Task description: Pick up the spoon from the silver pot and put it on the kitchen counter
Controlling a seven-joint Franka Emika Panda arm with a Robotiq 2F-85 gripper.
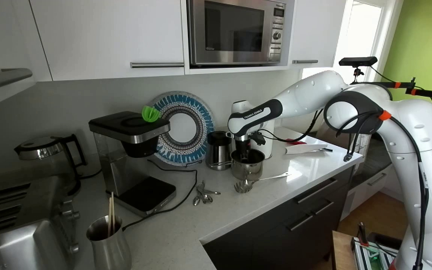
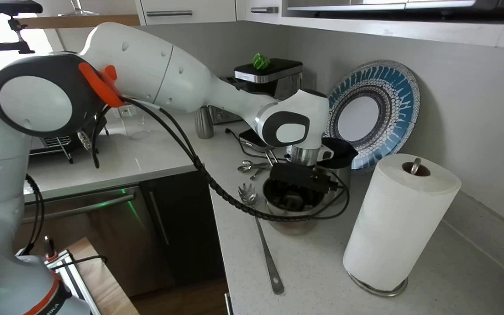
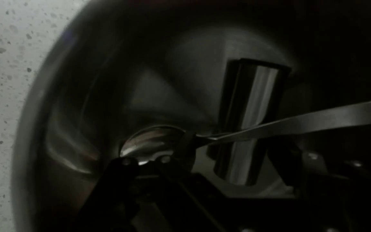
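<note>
"Where's the spoon (image 3: pixel 282 128)?"

"In the pot (image 1: pixel 246 173), its handle crossing over a shiny cylinder (image 3: pixel 237 164) in the wrist view."

"And the fingers (image 3: pixel 187 151)?"

"Down in the pot and apart, one near the spoon's neck, the other past the cylinder. Whether either touches the spoon, it's too dark to tell."

"How will the spoon handle?"

"Light and stiff, I'd expect. It looks like smooth metal, so breaking isn't the worry; slipping is. A polished handle could swivel in a loose pinch."

"So where would you hold it?"

"On the handle's flat stretch, closer to the neck than the tip, for balance. The spoon's bowl is rounded and would likely squirt free."

"Could they just close now?"

"I wouldn't. The fingers seem lined up along the spoon rather than across it, and the cylinder shows in the gap, so they might pinch that instead. I'd turn them first."

"Then?"

"Lift past the rim and lay it on the worktop (image 2: pixel 317 275), away from the pasta server (image 2: pixel 266 251) beside the pot."
</note>
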